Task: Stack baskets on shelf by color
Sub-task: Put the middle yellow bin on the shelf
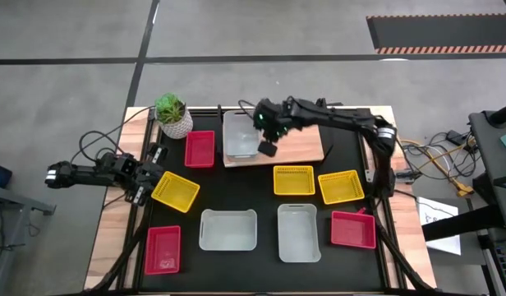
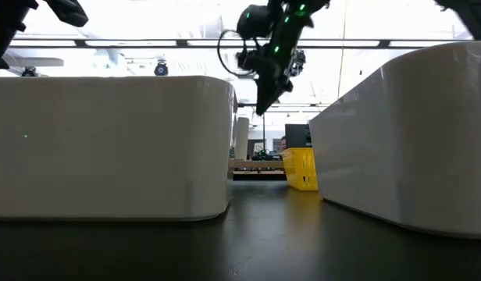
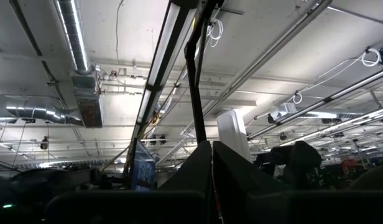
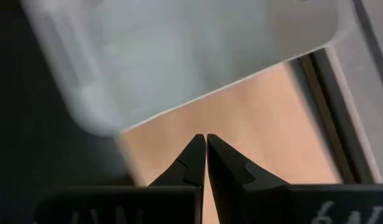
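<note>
The wooden shelf (image 1: 298,144) lies at the back centre of the black mat, with one white basket (image 1: 240,136) on its left end. My right gripper (image 1: 268,148) hovers just right of that basket, over the shelf, fingers shut and empty. In the right wrist view its tips (image 4: 206,138) are above bare board (image 4: 253,124), with the white basket (image 4: 179,56) beyond. My left gripper (image 1: 143,186) rests at the left edge beside a yellow basket (image 1: 176,191), shut (image 3: 211,149). Three yellow baskets (image 1: 293,180) (image 1: 341,187), three red baskets (image 1: 200,149) (image 1: 163,248) (image 1: 353,228) and two white baskets (image 1: 228,229) (image 1: 299,232) lie on the mat.
A green plant in a white pot (image 1: 172,115) stands at the back left corner. In the low view two white baskets (image 2: 108,144) (image 2: 412,140) fill the foreground, with a yellow basket (image 2: 301,168) between them and the right gripper (image 2: 262,101) hanging above.
</note>
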You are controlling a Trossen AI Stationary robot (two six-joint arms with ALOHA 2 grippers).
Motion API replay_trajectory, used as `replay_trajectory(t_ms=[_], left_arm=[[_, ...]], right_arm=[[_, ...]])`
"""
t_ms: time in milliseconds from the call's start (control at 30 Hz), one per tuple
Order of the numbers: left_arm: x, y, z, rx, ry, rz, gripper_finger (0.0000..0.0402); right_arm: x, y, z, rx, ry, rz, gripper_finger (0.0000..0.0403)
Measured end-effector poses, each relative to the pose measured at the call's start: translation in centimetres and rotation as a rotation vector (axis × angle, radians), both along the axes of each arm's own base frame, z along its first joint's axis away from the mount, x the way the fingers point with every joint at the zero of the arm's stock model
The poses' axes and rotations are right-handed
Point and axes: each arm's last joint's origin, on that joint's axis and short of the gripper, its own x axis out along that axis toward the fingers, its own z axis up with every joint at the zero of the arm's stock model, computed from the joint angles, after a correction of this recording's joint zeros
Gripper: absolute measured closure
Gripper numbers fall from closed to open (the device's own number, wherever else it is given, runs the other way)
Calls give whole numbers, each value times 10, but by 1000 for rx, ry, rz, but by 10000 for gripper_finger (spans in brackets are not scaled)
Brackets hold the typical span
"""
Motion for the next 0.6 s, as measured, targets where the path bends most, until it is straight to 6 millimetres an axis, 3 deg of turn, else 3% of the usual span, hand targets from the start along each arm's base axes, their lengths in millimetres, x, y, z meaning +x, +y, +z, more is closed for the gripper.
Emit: replay_trajectory(t_ms=[133, 333, 600], left_arm=[[0, 0, 0, 0, -7, 0, 402], [-2, 0, 2, -6, -23, -5, 402], [2, 0, -1, -24, 21, -22, 402]], right_arm=[[-7, 51, 0, -35, -146, 105, 394], [-19, 126, -17, -66, -392, 323, 394], [-38, 172, -18, -18, -447, 414, 393]])
